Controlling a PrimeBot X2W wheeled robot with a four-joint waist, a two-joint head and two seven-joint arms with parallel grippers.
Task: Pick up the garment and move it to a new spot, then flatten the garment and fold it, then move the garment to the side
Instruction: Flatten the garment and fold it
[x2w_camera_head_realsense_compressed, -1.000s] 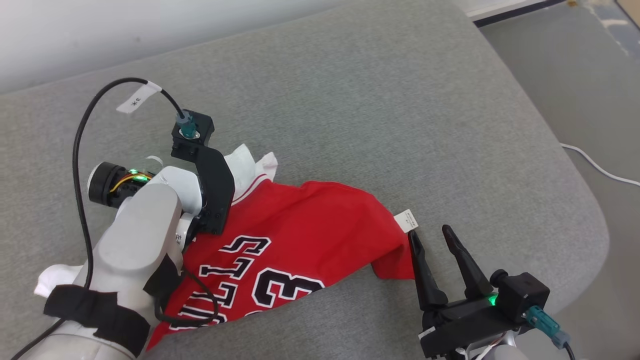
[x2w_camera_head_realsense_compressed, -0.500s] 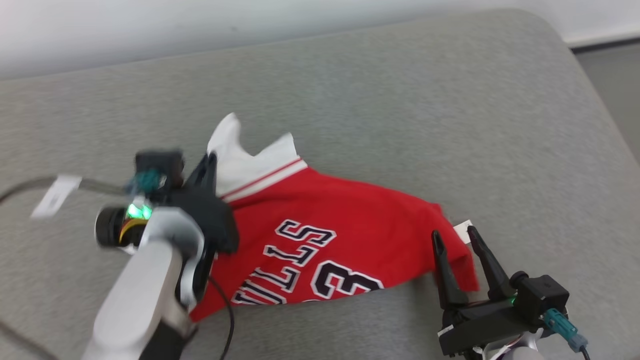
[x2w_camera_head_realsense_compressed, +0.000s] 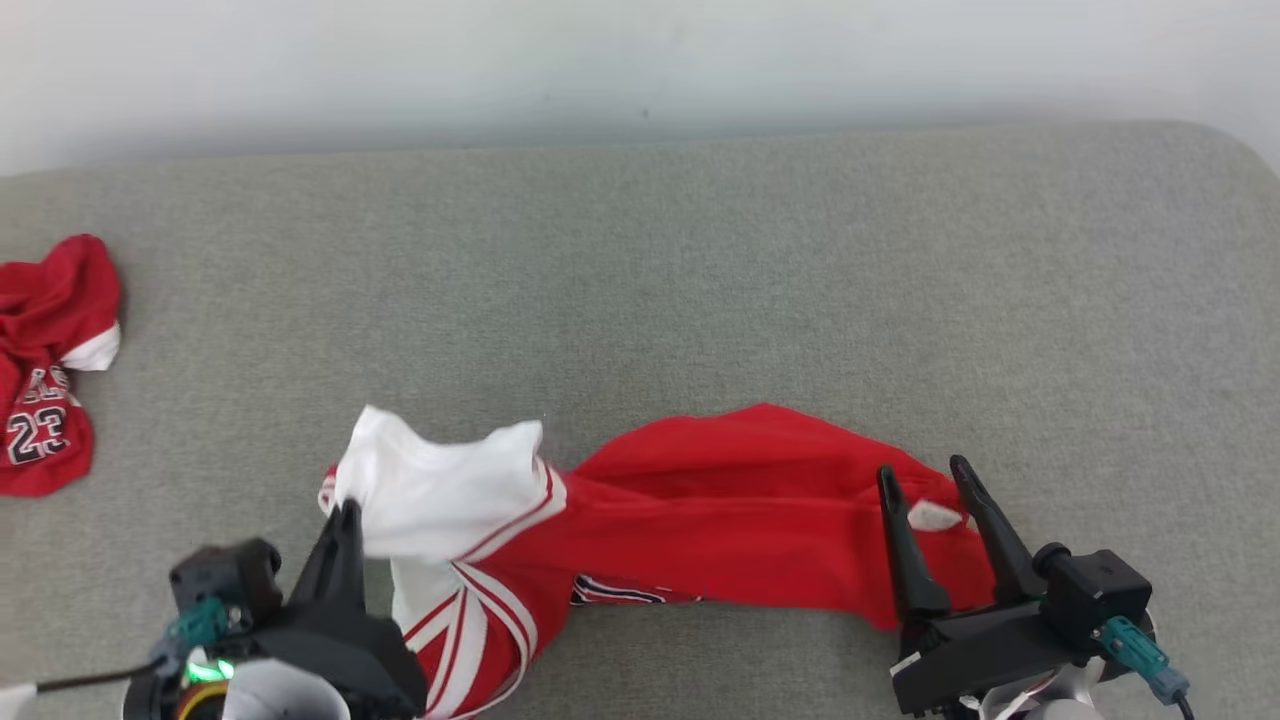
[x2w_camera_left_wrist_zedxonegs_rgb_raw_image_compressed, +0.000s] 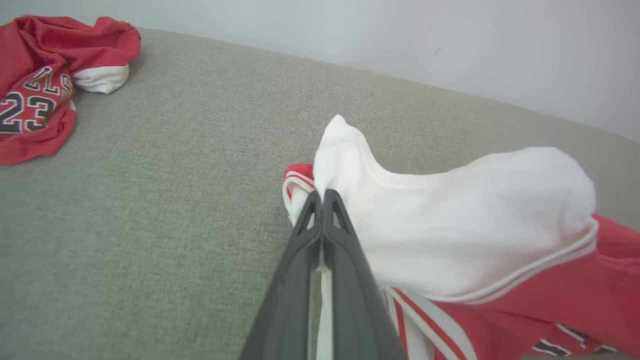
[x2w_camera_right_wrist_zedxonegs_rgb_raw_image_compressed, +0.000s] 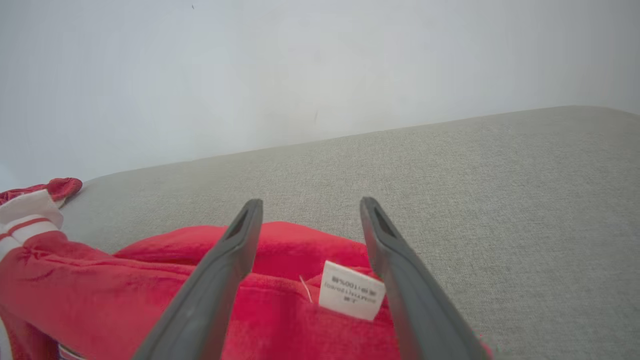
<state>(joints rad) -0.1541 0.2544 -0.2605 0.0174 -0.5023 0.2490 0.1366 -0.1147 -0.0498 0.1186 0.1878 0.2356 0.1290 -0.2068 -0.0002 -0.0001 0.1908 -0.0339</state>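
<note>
The left tool (x2w_camera_head_realsense_compressed: 345, 512) sat low at the near left, its fingers pressed together and pinching the white sleeve end of the jersey (x2w_camera_head_realsense_compressed: 720, 510). Its arm barely entered the head view at the bottom edge, with the fingers pointing up and away from the robot. The right tool (x2w_camera_head_realsense_compressed: 922, 470) stood at the near right, jaws wide, fingers also pointing away and slightly left. It was set over the jersey's red right end, and its arm was mostly out of frame.

The left wrist view showed a thin strip of white cloth caught between the closed fingers, which the head view could not resolve. It also showed the white sleeve bulging up to the right of the fingertips. The right wrist view showed a white label (x2w_camera_right_wrist_zedxonegs_rgb_raw_image_compressed: 351, 290) lying on the red cloth between the open fingers, nearer the right one. Whether those fingers touched the cloth could not be told. From the head view, the jersey stretched in a bunched band between the two tools, white at the left and red at the right, along the near part of the grey cushion (x2w_camera_head_realsense_compressed: 700, 280).

An other jersey (x2w_camera_head_realsense_compressed: 45, 370) lay crumpled at the cushion's far left, well apart. A pale wall (x2w_camera_head_realsense_compressed: 640, 60) rose behind.
</note>
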